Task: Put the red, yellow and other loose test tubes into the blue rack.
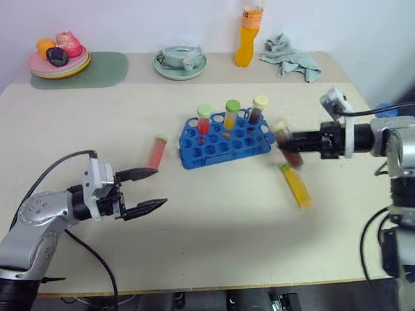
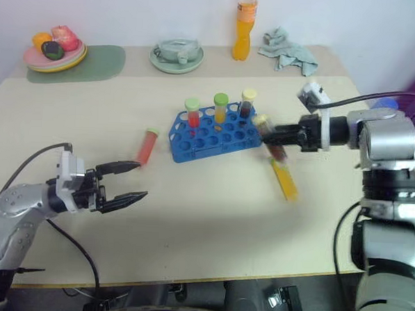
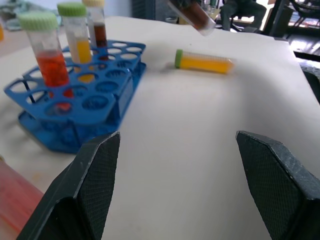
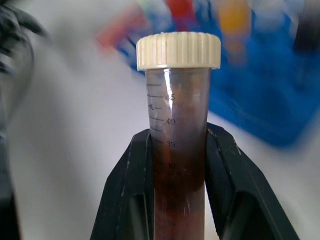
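**Brown tube clamped in right gripper, two tubes loose on table**

Right gripper: fingers pressed together on a brown tube with a cream cap, gripped around the middle, cap end sticking out past the fingertips. Held in the air just beside the right end of the blue rack, above the table, tilted rather than upright.

Blue rack: near the middle of the table, carrying three upright tubes along its back row — red liquid with green cap, orange-yellow liquid with green cap, dark liquid with pale cap. Remaining holes empty.

Yellow tube: lying flat on the table, just below and to the right of the clamped tube, near the rack's right end, apart from both grippers.

Red tube: lying flat to the left of the rack, just ahead of the left gripper, not touching it.

Left gripper: fingers spread wide apart, nothing between them, hovering level over the table and pointing toward the rack.

Along the far edge: plate of toy food, bowl, orange drink bottle, crumpled cloth.
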You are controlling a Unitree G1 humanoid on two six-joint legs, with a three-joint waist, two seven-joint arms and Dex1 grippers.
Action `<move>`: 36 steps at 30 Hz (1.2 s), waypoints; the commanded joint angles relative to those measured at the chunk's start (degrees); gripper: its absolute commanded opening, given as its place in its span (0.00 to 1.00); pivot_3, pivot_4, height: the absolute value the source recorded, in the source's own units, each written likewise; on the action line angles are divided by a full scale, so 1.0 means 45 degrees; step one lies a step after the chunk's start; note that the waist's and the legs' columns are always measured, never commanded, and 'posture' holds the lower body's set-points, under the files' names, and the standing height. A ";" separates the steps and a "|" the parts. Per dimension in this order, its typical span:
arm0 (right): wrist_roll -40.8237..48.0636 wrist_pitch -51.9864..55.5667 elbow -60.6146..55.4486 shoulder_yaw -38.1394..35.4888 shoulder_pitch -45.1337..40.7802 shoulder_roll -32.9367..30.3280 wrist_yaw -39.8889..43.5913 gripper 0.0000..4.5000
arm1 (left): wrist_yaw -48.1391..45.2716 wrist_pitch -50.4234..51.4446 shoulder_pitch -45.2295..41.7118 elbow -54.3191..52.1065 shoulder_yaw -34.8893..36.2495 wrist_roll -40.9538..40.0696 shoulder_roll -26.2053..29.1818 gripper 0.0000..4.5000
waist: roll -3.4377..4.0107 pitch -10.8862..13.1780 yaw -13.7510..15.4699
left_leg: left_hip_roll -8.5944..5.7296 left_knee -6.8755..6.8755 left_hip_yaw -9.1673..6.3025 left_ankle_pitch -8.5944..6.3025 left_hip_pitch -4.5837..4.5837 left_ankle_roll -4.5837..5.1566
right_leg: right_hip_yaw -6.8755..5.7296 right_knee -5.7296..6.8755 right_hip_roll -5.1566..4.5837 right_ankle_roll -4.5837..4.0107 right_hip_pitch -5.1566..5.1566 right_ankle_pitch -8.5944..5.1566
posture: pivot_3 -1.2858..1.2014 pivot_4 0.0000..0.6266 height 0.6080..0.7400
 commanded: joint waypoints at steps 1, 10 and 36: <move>0.1525 -0.0267 -0.2041 -0.2697 0.0429 0.1968 -0.3082 0.17 | 0.0152 0.0409 -0.0493 -0.0529 0.0024 -0.0340 0.0186 0.84 | 0.0002 0.0000 0.0006 | -0.0001 0.0001 0.0003 0.0000 0.0000 -0.0003 | 0.0001 0.0003 0.0004 0.0011 -0.0005 0.0006 | 0.52 0.24 1.00; 0.1166 -0.9514 -0.1893 -0.3045 0.2920 0.7196 -0.7876 0.17 | 0.0132 0.0996 -0.1733 -0.0170 -0.0046 -0.0478 0.0202 0.84 | -0.0001 -0.0001 0.0248 | -0.0008 0.0001 0.0039 0.0028 -0.0002 0.0028 | -0.0010 0.0017 0.0051 0.0053 -0.0007 0.0027 | 0.52 0.24 1.00; -0.0580 -2.0676 0.8073 -0.0873 0.2900 0.6180 -0.9984 0.17 | 0.2764 0.1895 -0.3129 -0.0922 -0.0926 -0.0347 -0.1343 0.84 | -0.0012 -0.0006 0.0219 | 0.0024 -0.0011 -0.0001 0.0061 0.0224 -0.0030 | -0.0012 -0.0012 0.0106 0.0019 0.0245 -0.0002 | 0.52 0.24 1.00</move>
